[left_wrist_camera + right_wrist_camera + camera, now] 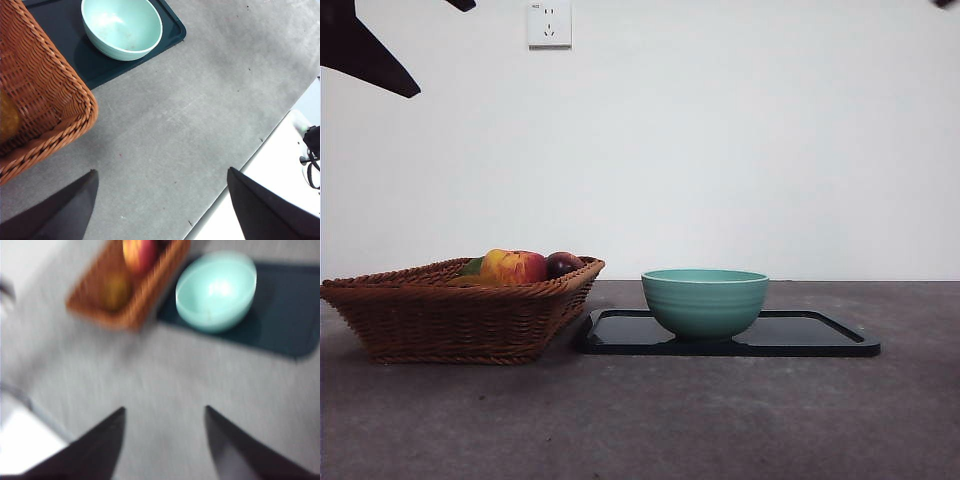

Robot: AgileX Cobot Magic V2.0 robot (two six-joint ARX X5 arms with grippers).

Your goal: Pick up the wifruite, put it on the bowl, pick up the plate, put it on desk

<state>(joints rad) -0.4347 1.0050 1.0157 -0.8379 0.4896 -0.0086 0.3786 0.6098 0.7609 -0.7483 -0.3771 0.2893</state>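
Note:
The wifruite, a dull orange-brown fruit, lies in the brown wicker basket; a sliver of it shows in the left wrist view. The teal bowl stands empty on the flat black plate, right of the basket. My left gripper hangs open high over the desk, near the basket's corner. My right gripper is open too, high above the desk in front of the basket and bowl. Neither holds anything. The right wrist view is blurred.
A red-yellow apple and a dark purple fruit also sit in the basket. A dark arm part shows at the top left corner of the front view. The desk's edge runs near the left gripper.

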